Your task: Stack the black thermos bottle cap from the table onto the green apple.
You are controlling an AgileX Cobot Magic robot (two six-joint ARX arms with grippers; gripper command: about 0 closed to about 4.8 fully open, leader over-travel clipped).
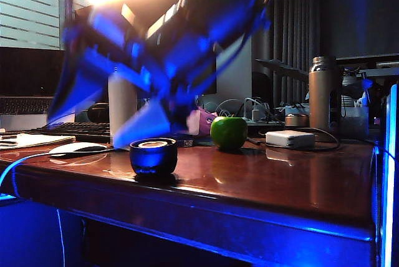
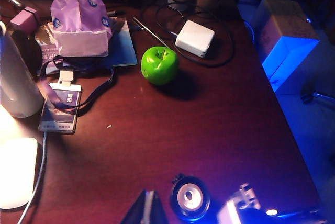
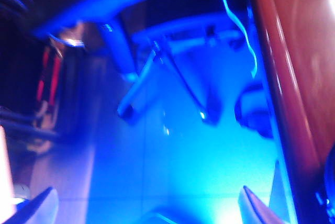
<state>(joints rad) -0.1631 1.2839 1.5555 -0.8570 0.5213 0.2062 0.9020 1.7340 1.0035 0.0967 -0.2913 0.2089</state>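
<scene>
Your left gripper [image 2: 189, 212] hangs over the black thermos bottle cap [image 1: 153, 156], jaws spread either side, nothing pinched. The cap sits near the table [image 1: 280, 179] front edge; the green apple [image 1: 229, 132] at its two o'clock. Right gripper [image 3: 146, 208], blurred, probably spread wide over the floor.

No readable text anywhere. Badge card [image 2: 59, 110] on lanyard and purple packet [image 2: 79, 24] on bench [image 2: 209, 130] carry print, too blurred to read.
</scene>
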